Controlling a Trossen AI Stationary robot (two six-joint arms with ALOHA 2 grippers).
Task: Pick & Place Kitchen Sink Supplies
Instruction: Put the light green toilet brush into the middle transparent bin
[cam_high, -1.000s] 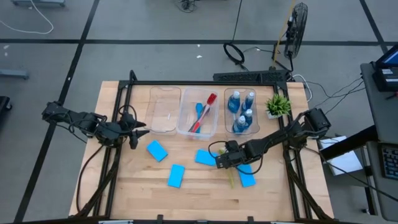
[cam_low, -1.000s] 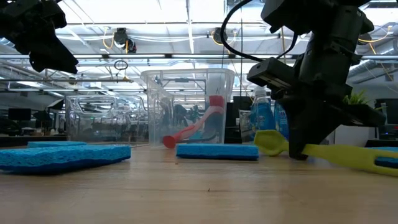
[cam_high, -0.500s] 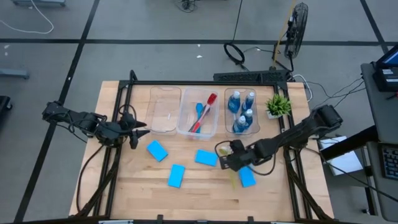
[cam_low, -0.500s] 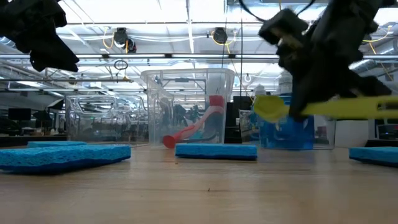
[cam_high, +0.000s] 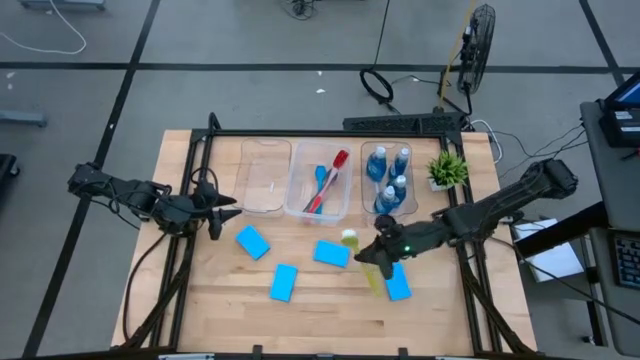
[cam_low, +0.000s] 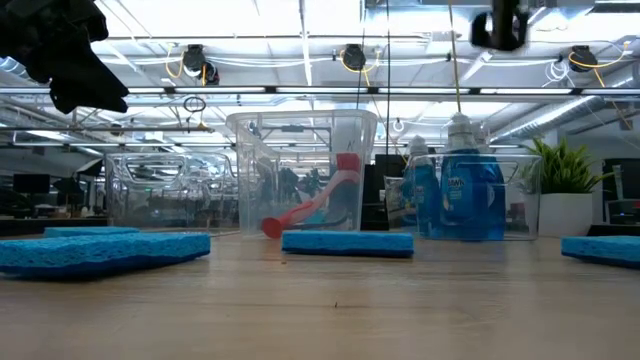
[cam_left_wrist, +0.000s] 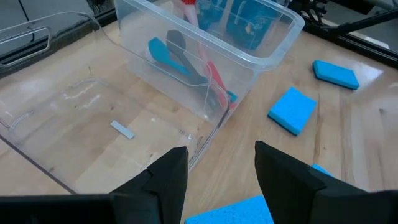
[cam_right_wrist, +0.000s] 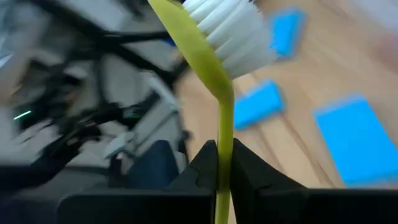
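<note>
Fingers of my right gripper (cam_right_wrist: 219, 163) pinch the slim yellow-green long-handled brush (cam_high: 362, 263), lifted above the wooden table (cam_high: 200, 300) near the scattered flat bright-blue sponges (cam_high: 331, 253), well above them. My left gripper (cam_high: 228, 206) waits at the left, fingers spread, beside the empty clear plastic bin (cam_high: 265, 178).

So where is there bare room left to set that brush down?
The left bin looks empty. Bare wood runs along the near edge below the sponges. The middle bin holds brushes, and the right bin is packed with bottles. The right gripper holds the yellow-green brush.
</note>
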